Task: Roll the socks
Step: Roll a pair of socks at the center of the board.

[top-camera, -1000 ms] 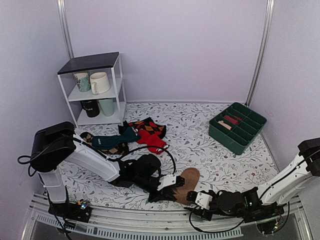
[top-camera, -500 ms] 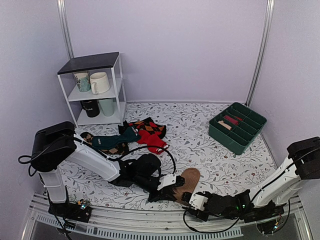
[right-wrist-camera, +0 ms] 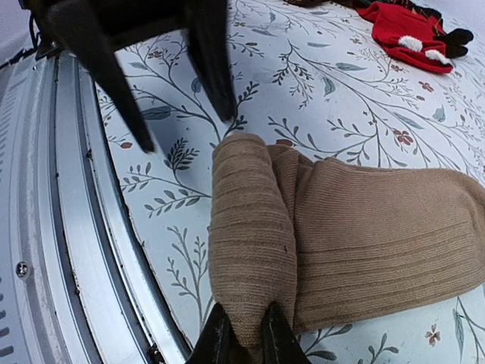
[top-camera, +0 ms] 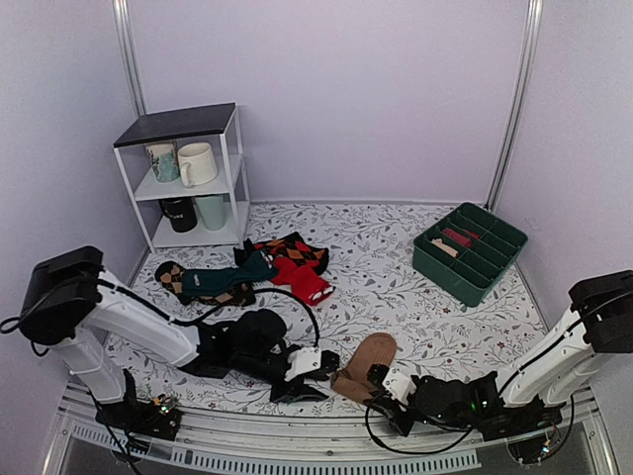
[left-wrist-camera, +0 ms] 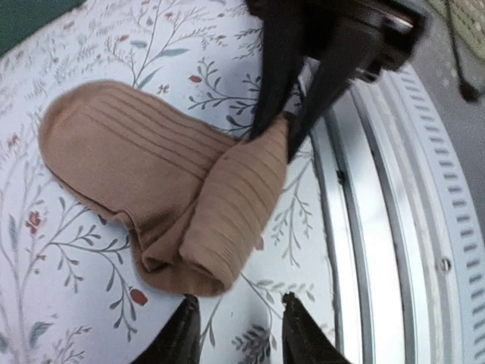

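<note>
- Socks (top-camera: 368, 352) lie at the near edge of the surface (top-camera: 396, 267), between the two arms. They are partly rolled: a thick fold at the near end, the rest flat.
- Right jaws are clenched on the fold's near edge, with knit pinched between them.
- Left jaws are released and spread, just short of the fold, with nothing between them.
- Handling, our judgement: light, limp ribbed knit with no stiffness. The fold would likely spring open if let go. The fabric looks grippy, not slippery.
- Best hold, we think: across the fold's full thickness, never a single layer.
- Bin (top-camera: 445, 278), far right, has compartments. A few hold small items, one reddish and one pale; we cannot tell what they are.
- Mugs (top-camera: 198, 163) stand on the shelf (top-camera: 178, 124), far left. We cannot tell their contents.
</note>
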